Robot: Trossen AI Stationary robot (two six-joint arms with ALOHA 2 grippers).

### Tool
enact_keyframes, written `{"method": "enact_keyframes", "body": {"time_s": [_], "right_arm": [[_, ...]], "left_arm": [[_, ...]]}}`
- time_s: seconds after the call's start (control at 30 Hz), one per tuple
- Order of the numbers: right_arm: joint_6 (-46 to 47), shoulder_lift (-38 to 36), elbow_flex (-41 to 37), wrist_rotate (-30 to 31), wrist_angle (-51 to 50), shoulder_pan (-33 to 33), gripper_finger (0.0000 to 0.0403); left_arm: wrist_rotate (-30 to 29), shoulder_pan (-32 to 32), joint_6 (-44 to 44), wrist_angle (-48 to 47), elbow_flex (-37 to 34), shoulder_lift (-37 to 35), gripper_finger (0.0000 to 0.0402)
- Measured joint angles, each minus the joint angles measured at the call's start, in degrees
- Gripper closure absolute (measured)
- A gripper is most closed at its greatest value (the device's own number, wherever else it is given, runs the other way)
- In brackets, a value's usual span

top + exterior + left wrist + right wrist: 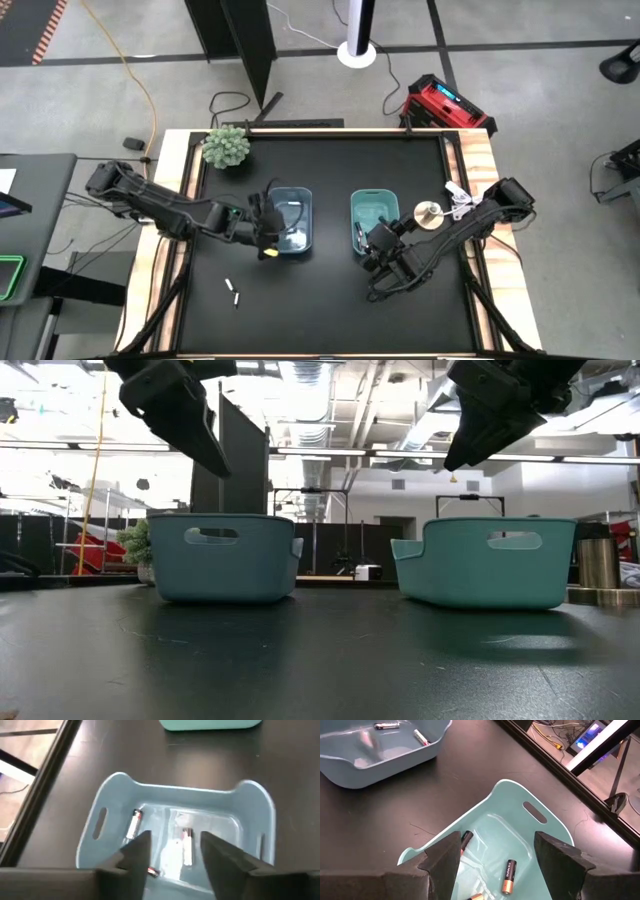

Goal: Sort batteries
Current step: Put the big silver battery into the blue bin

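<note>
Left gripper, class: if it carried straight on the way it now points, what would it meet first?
Probably the floor of the blue bin it hangs over: the open left gripper points down among the whitish batteries lying there, though depth is unclear.

Legible text: none | battery in teal bin: print present, too small to read

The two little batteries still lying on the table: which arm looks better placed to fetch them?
Probably the left: its gripper hangs open over the blue bin, nearer the loose batteries than the right gripper.
</note>
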Motion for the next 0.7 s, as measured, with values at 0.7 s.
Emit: {"method": "enact_keyframes", "body": {"time_s": [0.7], "right_arm": [[-0.2,0.0,0.0,0.0,0.0,-0.4,0.0133]], "left_arm": [[16.5,-30.3,-19.4,-23.3,0.1,3.0,0.0215]]}}
